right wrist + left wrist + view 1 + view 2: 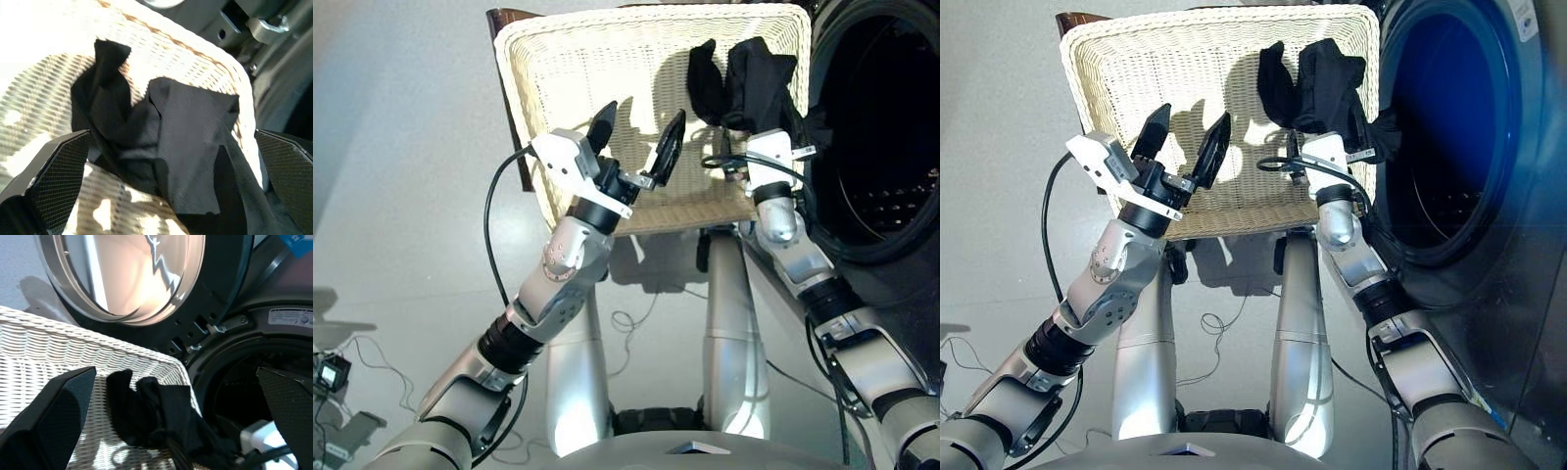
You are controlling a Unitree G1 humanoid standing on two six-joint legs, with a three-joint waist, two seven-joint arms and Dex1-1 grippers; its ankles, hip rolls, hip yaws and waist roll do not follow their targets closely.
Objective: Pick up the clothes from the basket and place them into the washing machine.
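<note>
— Over by the drum side of the basket [538,117], what lies there?

— One black garment [744,83], crumpled, draped against the basket's right wall, with part of it spilling over the rim toward the washing machine [1489,157]. No other garment shows in the basket.

— And the machine itself?

— Its drum hole [886,127] is dark and open, just beside the basket. From the left wrist, the round glass door [127,274] stands swung open above the basket's far rim.

— How stands the right gripper [161,186]?

— It sits low at the near right part of the basket, touching or nearly touching the black cloth. From its own wrist camera the jaws are spread wide, one finger at either side, and the garment lies between and ahead of them, not pinched.

— The left gripper [636,142]?

— Raised over the basket's near left portion, well apart from the garment. Its jaws are parted wide and hold nothing; bare wicker shows between the two black fingers [1214,147].

— Anything underneath?

— Grey floor [401,196], with loose cables [636,318] lying on it.
</note>
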